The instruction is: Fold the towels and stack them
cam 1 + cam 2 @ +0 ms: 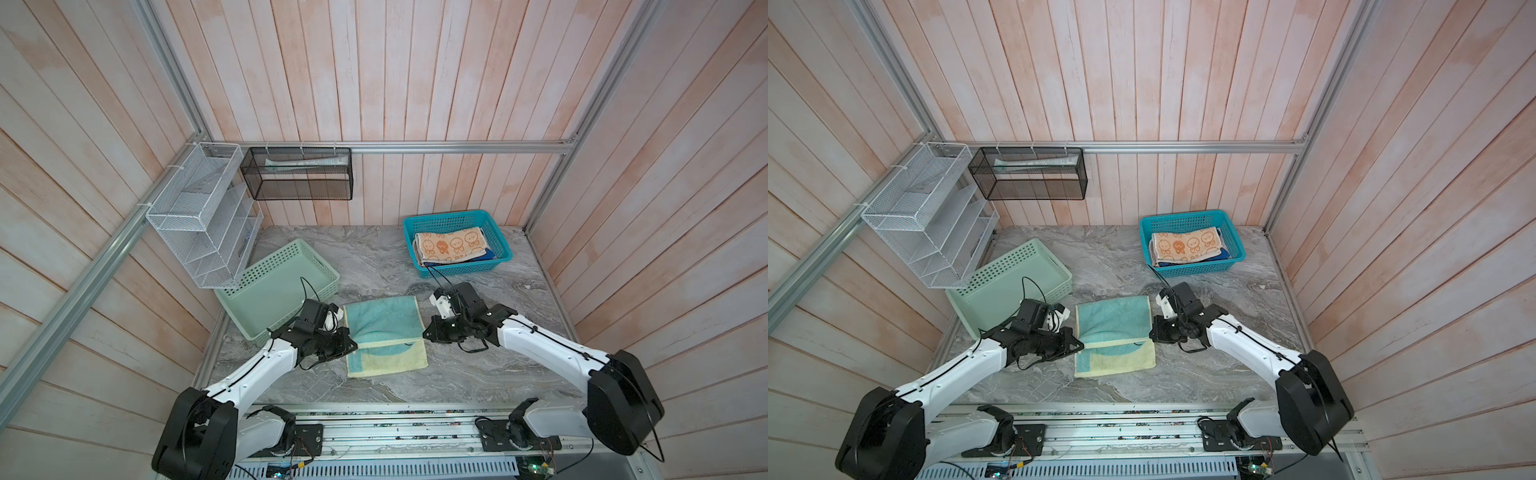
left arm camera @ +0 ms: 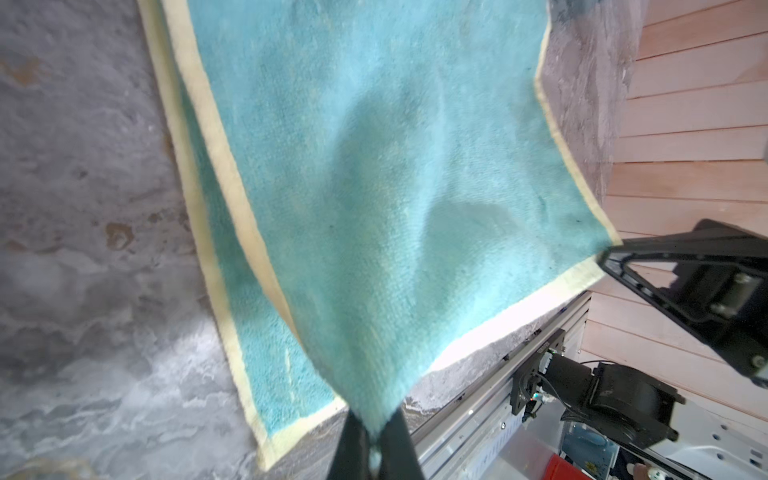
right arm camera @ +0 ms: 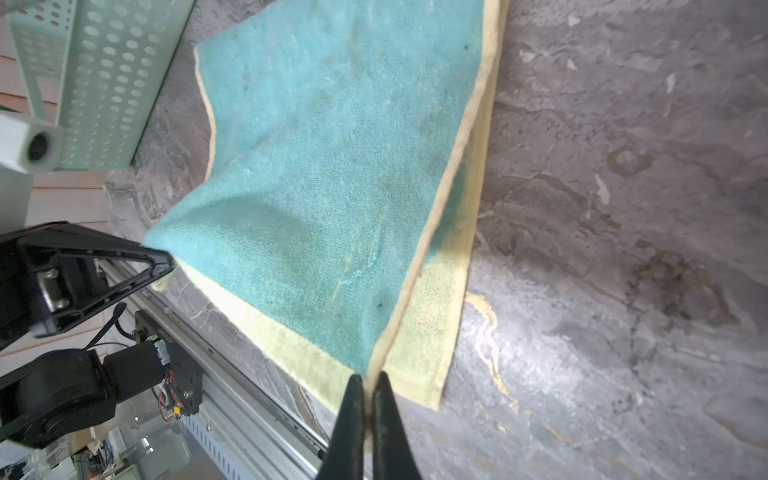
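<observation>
In both top views a teal towel with a pale yellow hem lies mid-table on the grey marble. Its far half is lifted over the near half, teal side up. My left gripper (image 1: 353,344) (image 2: 376,419) is shut on the lifted edge's left corner. My right gripper (image 1: 424,333) (image 3: 368,378) is shut on its right corner, pinching the yellow hem. The lower layer's near part lies flat, and the cloth (image 2: 395,166) (image 3: 332,145) is stretched nearly straight between the two grips. At the back right, a folded orange-and-cream towel (image 1: 451,245) lies on a blue towel (image 1: 482,257) in a teal basket (image 1: 453,216).
A mint-green basket (image 1: 245,316) stands just behind my left arm, close to the towel. A white wire rack (image 1: 199,216) and a black mesh basket (image 1: 297,174) hang at the back left. A metal rail (image 1: 395,432) runs along the table's front edge.
</observation>
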Robot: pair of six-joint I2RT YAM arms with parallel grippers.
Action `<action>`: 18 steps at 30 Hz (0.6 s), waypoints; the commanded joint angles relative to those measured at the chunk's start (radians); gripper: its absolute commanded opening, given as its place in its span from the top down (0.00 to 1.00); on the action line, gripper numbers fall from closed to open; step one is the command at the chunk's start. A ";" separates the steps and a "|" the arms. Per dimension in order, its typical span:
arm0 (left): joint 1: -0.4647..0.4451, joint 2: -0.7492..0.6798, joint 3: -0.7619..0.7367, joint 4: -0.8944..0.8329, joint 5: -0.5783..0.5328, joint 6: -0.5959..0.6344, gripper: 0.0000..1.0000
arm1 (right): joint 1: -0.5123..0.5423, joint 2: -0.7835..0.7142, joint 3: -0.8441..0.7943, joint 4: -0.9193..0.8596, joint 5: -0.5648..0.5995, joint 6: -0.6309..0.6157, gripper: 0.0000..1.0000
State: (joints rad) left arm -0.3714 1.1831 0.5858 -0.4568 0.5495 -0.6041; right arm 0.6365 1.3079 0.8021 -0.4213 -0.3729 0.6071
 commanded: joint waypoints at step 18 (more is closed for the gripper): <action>-0.055 0.020 -0.111 -0.038 0.024 -0.120 1.00 | 0.057 0.100 -0.178 0.076 -0.034 0.061 1.00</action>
State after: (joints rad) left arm -0.4240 1.2263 0.4675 -0.4652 0.5911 -0.7116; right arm 0.6914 1.3991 0.6289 -0.3283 -0.4110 0.6853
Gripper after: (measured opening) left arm 0.059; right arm 0.052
